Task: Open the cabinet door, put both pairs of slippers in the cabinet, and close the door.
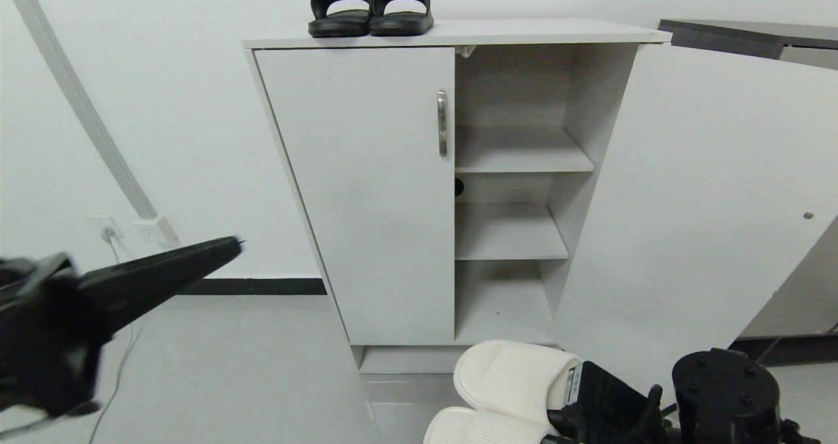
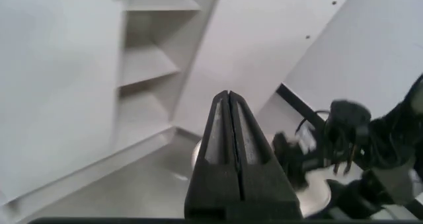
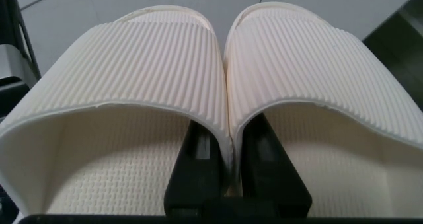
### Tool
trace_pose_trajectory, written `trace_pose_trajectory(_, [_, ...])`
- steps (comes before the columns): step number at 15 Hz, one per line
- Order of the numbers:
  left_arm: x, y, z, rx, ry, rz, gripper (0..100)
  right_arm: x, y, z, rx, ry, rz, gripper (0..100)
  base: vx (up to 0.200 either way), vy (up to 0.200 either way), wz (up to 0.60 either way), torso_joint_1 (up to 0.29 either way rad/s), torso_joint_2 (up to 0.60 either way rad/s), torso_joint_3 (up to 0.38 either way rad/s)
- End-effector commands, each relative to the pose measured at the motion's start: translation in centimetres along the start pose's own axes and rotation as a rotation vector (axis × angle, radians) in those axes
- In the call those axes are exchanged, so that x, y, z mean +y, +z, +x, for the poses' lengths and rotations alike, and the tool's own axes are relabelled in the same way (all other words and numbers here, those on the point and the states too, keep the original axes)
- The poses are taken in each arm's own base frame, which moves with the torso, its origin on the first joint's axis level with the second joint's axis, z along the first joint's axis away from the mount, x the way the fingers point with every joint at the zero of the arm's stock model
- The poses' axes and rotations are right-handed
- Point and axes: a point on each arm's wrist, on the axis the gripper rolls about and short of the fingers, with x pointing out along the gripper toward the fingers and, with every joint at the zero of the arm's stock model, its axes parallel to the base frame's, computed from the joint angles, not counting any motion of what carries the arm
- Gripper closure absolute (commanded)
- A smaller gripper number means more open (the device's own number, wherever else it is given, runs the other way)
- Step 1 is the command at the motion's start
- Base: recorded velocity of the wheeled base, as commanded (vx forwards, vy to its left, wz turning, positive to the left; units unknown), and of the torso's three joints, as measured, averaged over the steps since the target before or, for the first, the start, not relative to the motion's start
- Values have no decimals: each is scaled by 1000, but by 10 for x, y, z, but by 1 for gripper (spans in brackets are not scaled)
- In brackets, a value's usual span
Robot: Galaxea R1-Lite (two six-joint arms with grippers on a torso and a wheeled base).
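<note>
- White slippers [image 1: 514, 382] lie side by side, low in front of the cabinet [image 1: 524, 33], toes toward the left, along its front.
- The right gripper [image 3: 228, 178] grasps them. The right wrist view shows one finger inside each slipper, pinching the touching inner walls together.
- Black slippers [image 1: 371, 10] rest as a pair on the cabinet top, toward its left.
- The right door [image 1: 687, 202] stands wide open and the left door [image 1: 357, 195] is closed.
- The left gripper [image 1: 226, 246] hangs left of the cabinet, clenched and empty. The left wrist view shows its fingers pressed flat together.
</note>
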Motion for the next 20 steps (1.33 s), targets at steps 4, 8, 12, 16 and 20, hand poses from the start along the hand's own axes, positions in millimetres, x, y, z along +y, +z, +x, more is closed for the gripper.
trace_pose_trajectory(4, [-21,-98,-137,-72,404,71,100,-9,-13,18,10,-36,13,100,0,0,0,0,0,0])
trace_pose_trajectory(8, [-4,-141,-131,-15,643,147,100,-15,-22,30,3,-60,43,100,0,0,0,0,0,0])
trace_pose_trajectory(12, [9,-175,-125,-31,726,310,100,-16,-23,30,2,-64,44,100,0,0,0,0,0,0])
trace_pose_trajectory(16, [8,-175,-125,-25,682,305,100,-16,-22,31,-2,-63,41,100,0,0,0,0,0,0])
trace_pose_trajectory(20, [8,-175,-125,-25,679,305,100,-17,-18,35,-10,-117,39,100,0,0,0,0,0,0])
